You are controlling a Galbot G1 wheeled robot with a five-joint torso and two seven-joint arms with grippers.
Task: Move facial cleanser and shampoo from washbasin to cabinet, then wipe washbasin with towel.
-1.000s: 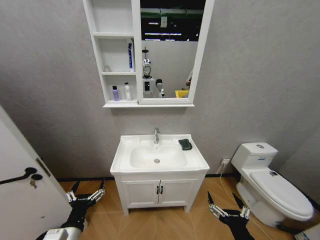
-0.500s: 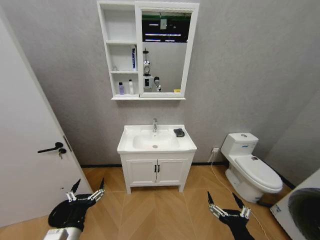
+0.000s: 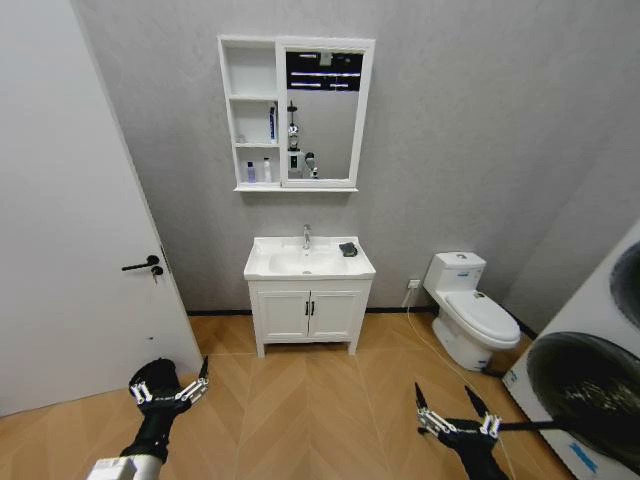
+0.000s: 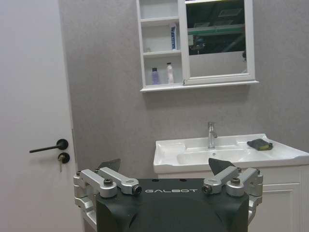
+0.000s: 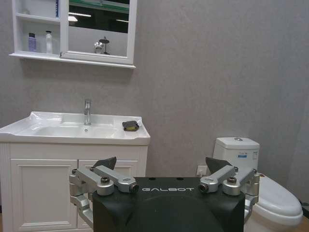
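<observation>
The white washbasin stands across the room on its vanity. The dark folded towel lies on its rim beside the tap. Above hangs the cabinet. A purple bottle and a white bottle stand on its lowest shelf, a blue-and-white tube on the middle one. Which are the facial cleanser and shampoo I cannot tell. My left gripper and right gripper hang low and open, holding nothing.
A white door with a black handle stands open on the left. A toilet sits right of the vanity, and a washing machine is at the near right. Wooden floor lies between me and the basin.
The whole picture has shrunk: the camera has backed away from the washbasin, bringing more of the door and the washing machine into view. Both grippers keep the same open pose.
</observation>
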